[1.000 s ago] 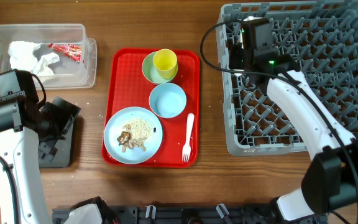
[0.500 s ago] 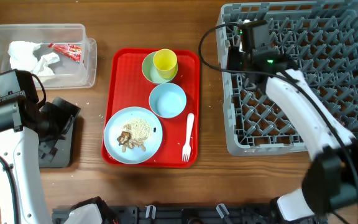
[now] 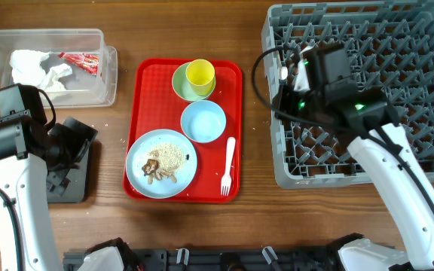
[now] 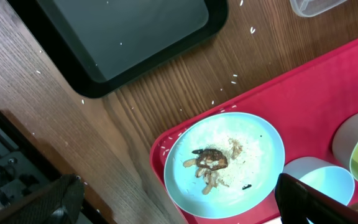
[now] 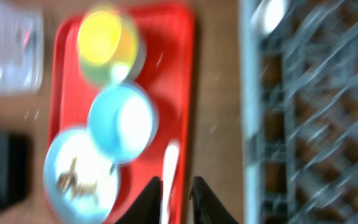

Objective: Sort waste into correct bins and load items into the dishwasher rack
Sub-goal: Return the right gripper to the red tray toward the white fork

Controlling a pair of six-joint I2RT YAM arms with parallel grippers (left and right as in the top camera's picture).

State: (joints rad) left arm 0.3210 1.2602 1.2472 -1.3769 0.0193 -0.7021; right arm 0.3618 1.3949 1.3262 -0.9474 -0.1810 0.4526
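Right gripper [image 5: 174,186] has swung from the upper-left corner of the rack [image 3: 428,162] toward frame centre, narrowly parted, seemingly empty through blur; left gripper [image 4: 178,186] gapes empty. Napkins [image 3: 36,68] and wrapper [image 3: 81,62] sit in the clear tub [image 3: 108,89] upper left; plate [image 3: 132,164] with scraps [image 3: 164,159], bowls [image 3: 203,121], cup [image 3: 200,74], fork [image 3: 227,164] wait mid-frame.

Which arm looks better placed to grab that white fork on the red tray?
The right. The fork lies on the red tray's right edge, the side facing the right gripper, whose camera sees it just ahead. The left gripper sits beyond the plate.

Serving tray [image 3: 143,83] left of dishwasher rack [image 3: 428,150]
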